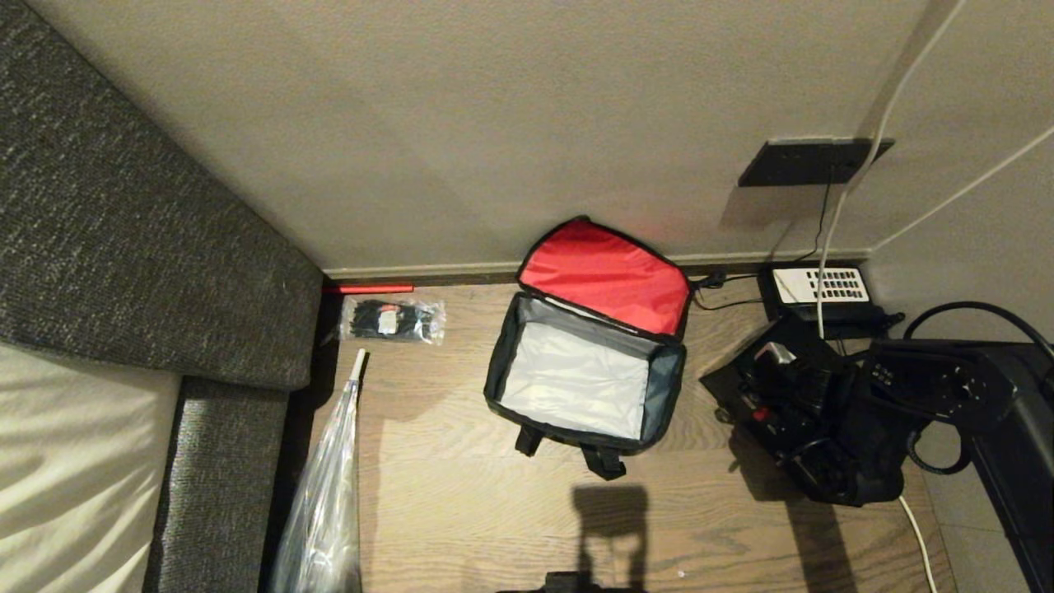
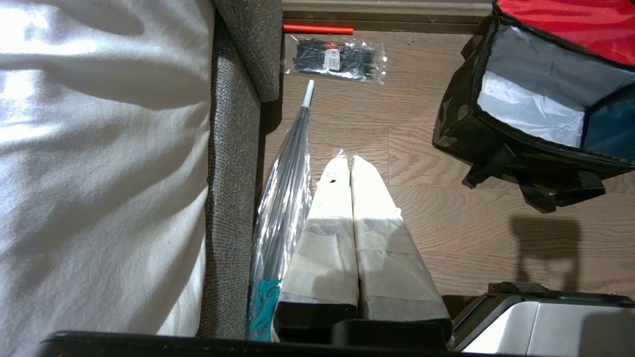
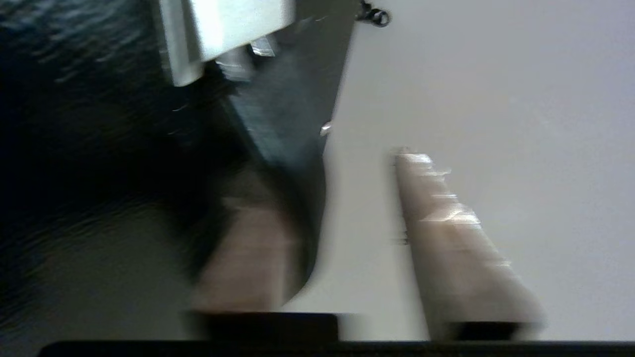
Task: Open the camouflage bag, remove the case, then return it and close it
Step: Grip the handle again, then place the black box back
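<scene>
Right gripper [image 3: 347,198]: the right wrist view is blurred; one finger [image 3: 456,238] stands clear against the pale wall, the other is half hidden behind a dark object with a metal clasp [image 3: 223,34]. The gap between them looks moderate, but I cannot tell whether they grip that object or only lie beside it. In the head view the right arm [image 1: 930,387] sits right of the bag, over a black item [image 1: 807,412] on the floor. Left gripper [image 2: 351,163]: fingers pressed together, holding nothing, hanging above the wood floor [image 2: 446,218] beside a folded clear umbrella [image 2: 285,198]. Camouflage bag [image 1: 589,371] sits on the floor near the wall, lid flung back showing red lining, interior pale grey and silvery, black straps toward the robot. A cable-tie packet [image 1: 393,320] lies well left of it; a desk phone [image 1: 822,288] to its right.
</scene>
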### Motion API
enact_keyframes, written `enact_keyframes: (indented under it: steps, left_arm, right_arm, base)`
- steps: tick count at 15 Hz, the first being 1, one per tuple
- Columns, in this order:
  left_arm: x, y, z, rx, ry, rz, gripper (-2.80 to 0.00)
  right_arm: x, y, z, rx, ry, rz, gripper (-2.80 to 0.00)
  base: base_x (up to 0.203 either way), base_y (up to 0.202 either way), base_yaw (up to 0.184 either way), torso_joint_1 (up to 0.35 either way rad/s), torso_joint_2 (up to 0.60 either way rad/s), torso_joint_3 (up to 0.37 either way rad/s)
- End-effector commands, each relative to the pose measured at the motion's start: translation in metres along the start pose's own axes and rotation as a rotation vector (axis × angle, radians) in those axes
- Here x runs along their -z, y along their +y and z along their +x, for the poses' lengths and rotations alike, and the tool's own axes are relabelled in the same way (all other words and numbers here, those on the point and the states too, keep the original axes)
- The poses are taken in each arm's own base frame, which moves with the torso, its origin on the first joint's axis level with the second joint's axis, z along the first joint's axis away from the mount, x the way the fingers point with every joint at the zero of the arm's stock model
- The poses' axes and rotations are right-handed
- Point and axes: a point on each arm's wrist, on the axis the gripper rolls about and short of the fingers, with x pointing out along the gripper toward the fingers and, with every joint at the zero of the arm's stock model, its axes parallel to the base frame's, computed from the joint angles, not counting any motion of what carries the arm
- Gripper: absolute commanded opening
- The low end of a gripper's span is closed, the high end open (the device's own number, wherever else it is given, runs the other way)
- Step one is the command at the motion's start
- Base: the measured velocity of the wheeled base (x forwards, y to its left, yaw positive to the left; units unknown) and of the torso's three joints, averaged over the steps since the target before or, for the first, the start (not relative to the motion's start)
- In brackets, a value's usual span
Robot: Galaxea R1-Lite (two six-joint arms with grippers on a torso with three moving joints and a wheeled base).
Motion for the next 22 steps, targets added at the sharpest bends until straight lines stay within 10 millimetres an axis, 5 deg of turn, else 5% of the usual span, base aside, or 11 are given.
enact_keyframes:
  steps: [1,4,13,22]
  left_arm:
    - [0.001,0.0,0.0,-0.001,0.001,0.0,-2.8]
    - [0.001,0.0,0.0,-0.002,0.001,0.0,-2.8]
    - [0.001,0.0,0.0,-0.001,0.002,0.0,-2.8]
    - [0.001,0.0,0.0,-0.001,0.001,0.0,-2.8]
  right_arm:
    - [0.001,0.004,0.0,0.004,0.005,-0.001,-2.8]
    - [0.001,-0.005,-0.003,0.007,0.004,0.005,-2.8]
    - [-0.01,-0.109,-0.047,0.077,-0.074,0.09,-2.8]
    - [-0.023,-0.185,-0.084,0.118,-0.265,0.086,-2.8]
  base:
    - [0.0,0.0,0.0,0.0,0.0,0.0]
    - [0.0,0.0,0.0,0.0,0.0,0.0]
    - [0.0,0.0,0.0,0.0,0.0,0.0]
    - [0.0,0.0,0.0,0.0,0.0,0.0]
